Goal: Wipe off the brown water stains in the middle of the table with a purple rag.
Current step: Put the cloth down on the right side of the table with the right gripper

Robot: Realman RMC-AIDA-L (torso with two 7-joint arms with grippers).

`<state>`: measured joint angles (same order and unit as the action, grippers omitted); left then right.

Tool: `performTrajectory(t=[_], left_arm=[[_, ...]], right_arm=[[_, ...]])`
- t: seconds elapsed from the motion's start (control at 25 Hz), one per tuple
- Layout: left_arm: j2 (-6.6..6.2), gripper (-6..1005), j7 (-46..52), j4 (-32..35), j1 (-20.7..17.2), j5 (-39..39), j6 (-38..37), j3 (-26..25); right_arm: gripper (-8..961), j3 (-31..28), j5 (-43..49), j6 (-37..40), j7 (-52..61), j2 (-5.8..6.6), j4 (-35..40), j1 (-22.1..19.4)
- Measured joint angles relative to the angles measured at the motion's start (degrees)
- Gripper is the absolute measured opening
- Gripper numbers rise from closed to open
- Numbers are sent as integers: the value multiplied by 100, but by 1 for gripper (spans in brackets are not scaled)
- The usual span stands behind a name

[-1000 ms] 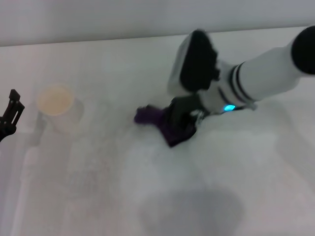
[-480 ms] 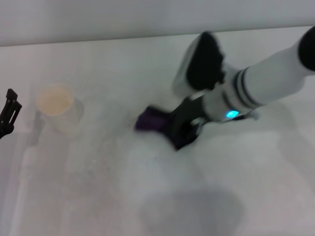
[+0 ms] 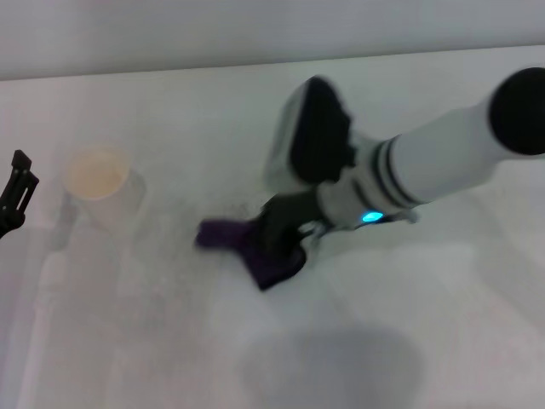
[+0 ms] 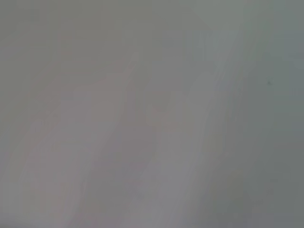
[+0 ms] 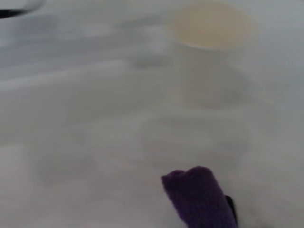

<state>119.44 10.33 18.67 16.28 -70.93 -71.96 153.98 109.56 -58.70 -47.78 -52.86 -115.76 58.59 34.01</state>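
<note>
My right gripper (image 3: pixel 277 245) is shut on the purple rag (image 3: pixel 223 234) and presses it onto the white table (image 3: pixel 170 341) near the middle. The rag sticks out to the left of the gripper and below it. In the right wrist view the rag's end (image 5: pixel 199 197) lies on the table in front of the paper cup. A faint tan-brown blotch of the water stains can be made out just behind the rag; elsewhere the table around the rag looks pale. My left gripper (image 3: pixel 17 192) is parked at the table's far left edge. The left wrist view shows only blank table (image 4: pixel 152 114).
A white paper cup (image 3: pixel 98 177) with a cream inside stands upright at the left, between the left gripper and the rag; it also shows in the right wrist view (image 5: pixel 211 52). The table's back edge meets a pale wall (image 3: pixel 255 30).
My right gripper has dragged the rag leftward and a little toward the front of the table, after a small shift to the right. The left gripper and the cup have stayed put.
</note>
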Motion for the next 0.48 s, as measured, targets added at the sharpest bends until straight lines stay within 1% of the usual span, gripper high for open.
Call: performTrajectory(t=[0.16, 0.36, 0.48], left_arm=[[0, 889, 4, -6, 5, 0, -14, 0], [0, 890, 4, -14, 10, 0, -14, 0], [0, 890, 4, -20, 32, 1, -14, 0]], right_arm=[[170, -885, 164, 43, -38, 50, -143, -347], [178, -2053, 393, -281, -175, 77, -81, -805], [183, -2431, 362, -477, -447, 60, -79, -956]])
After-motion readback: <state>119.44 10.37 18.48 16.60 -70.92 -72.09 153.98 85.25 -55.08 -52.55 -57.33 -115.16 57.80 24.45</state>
